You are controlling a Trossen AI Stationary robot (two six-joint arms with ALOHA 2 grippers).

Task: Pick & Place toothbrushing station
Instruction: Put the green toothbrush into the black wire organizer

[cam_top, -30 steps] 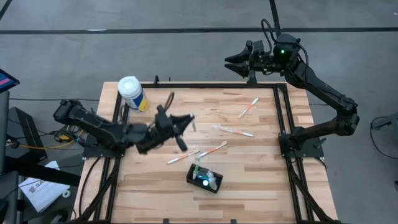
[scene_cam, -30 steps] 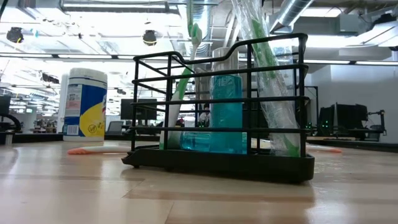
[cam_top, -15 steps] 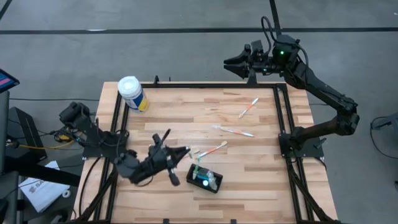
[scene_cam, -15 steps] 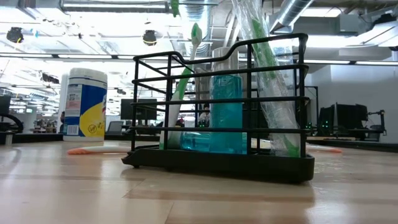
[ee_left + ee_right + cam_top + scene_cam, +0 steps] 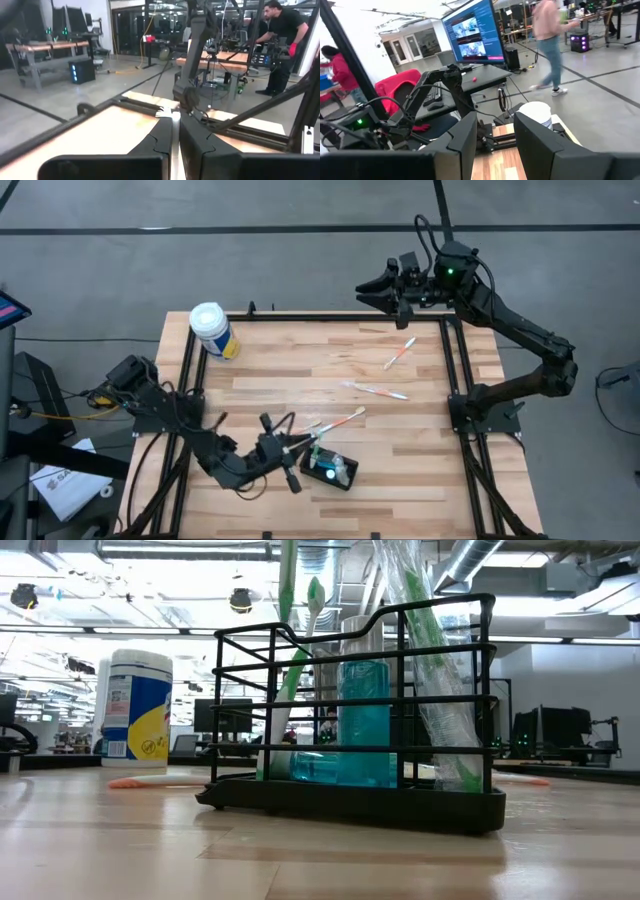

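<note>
Progress looks partial: my black wire toothbrushing station (image 5: 328,468), sitting near the front edge of the wooden counter (image 5: 400,440), already holds a green toothbrush, while several orange-and-white toothbrushes (image 5: 376,390) lie loose farther back. My left claw (image 5: 296,450) reaches high over the counter, just beside the station, fingers nearly clenched, perhaps on a thin toothbrush handle. My right claw (image 5: 368,287) waits released beyond the far edge.

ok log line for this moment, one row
left tool: shut on toothbrush, at holder | right tool: open, parked past far table edge | loose toothbrushes on table: four
</note>
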